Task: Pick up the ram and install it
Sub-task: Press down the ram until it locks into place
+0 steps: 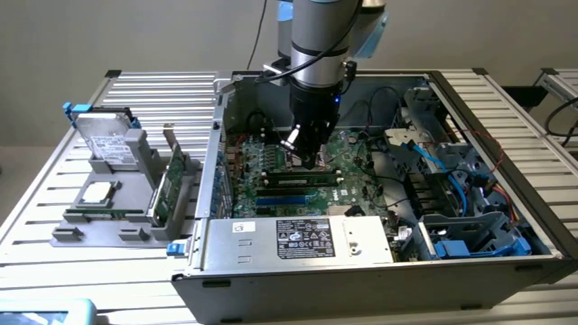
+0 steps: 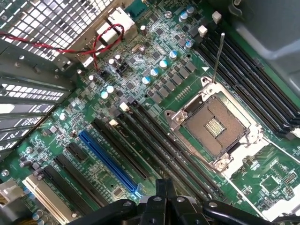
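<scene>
Starting at the exterior view's left: a grey holder (image 1: 108, 227) sits on the slatted bench (image 1: 36, 203), carrying a hard drive (image 1: 107, 142) stood on edge, a processor (image 1: 97, 193) lying flat, and a green expansion card (image 1: 172, 183) upright at the holder's edge nearest the case. Just beside it is the open computer case (image 1: 380, 271), its silver power supply (image 1: 298, 240) with a black label running along the near side.

Moving in, the green motherboard (image 1: 271, 159) lies flat on the case floor, and here is the arm, coming straight down over it. The gripper (image 1: 305, 161) hangs low above the board, right over the memory slots. The ram (image 1: 302, 180) is lying along a slot directly below the fingertips, a dark stick with black chips, parallel to the blue slot (image 1: 294, 201) beside it. Whether the gripper is touching it I cannot tell, but the fingers are pressed together.

From the wrist view, the board is close: a blue slot (image 2: 110, 164), long black slots (image 2: 159, 150) beside it, then the open processor socket (image 2: 215, 126) with its lever (image 2: 218, 58) raised.

Over at the exterior view's right, blue cables (image 1: 434, 162) loop past the drive bays (image 1: 478, 237).
</scene>
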